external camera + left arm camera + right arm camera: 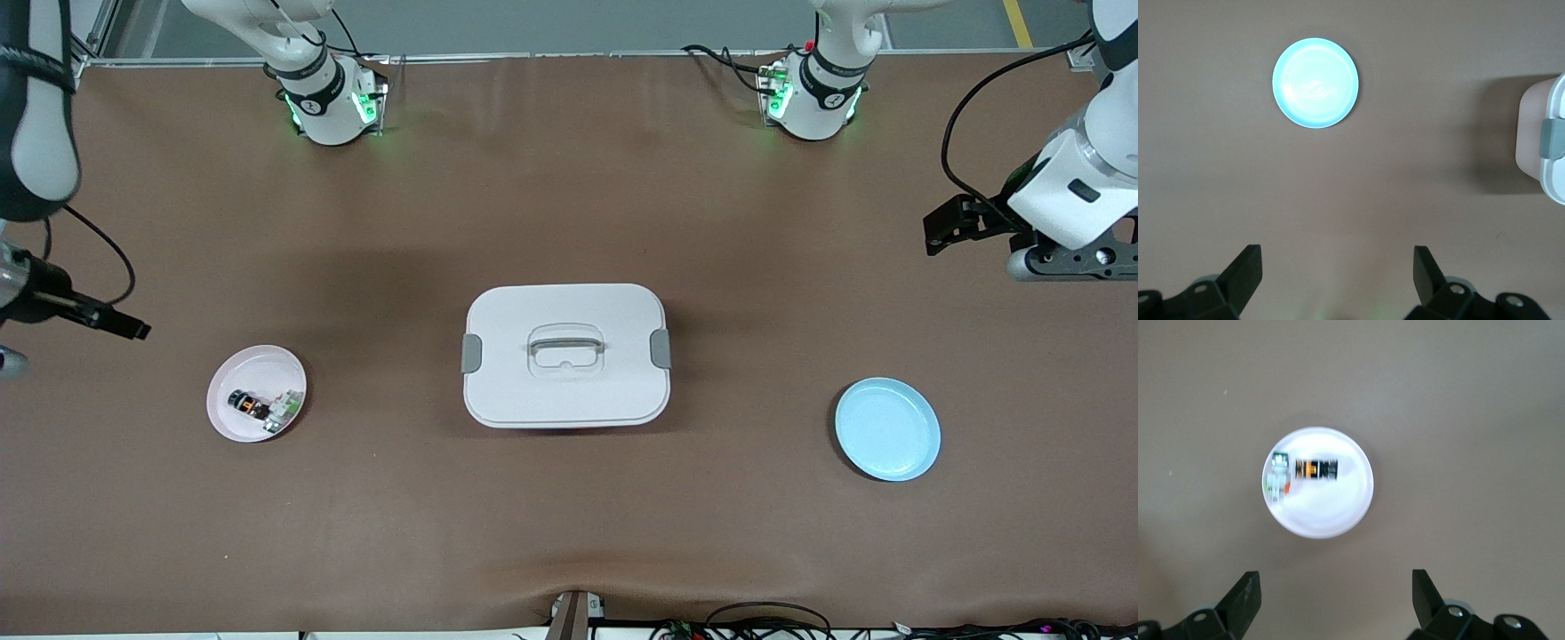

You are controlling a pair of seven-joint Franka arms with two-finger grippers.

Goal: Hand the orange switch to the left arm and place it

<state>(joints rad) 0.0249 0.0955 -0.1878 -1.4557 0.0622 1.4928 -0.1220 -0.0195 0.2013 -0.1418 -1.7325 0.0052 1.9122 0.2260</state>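
The orange switch [248,404] lies in a pink plate [233,421] toward the right arm's end of the table, touching a small white-and-green part [282,410] at its 3 o'clock in the front view. The box [565,356] sits mid-table, lid shut, squarely between that plate and a bare blue plate [887,429] toward the left arm's end. The right gripper [1331,597] hangs over bare table at the pink plate's 10 o'clock, fingers spread, gripping nothing. The left gripper [1338,273] hangs over the table at the blue plate's 1 o'clock, likewise spread and holding nothing.
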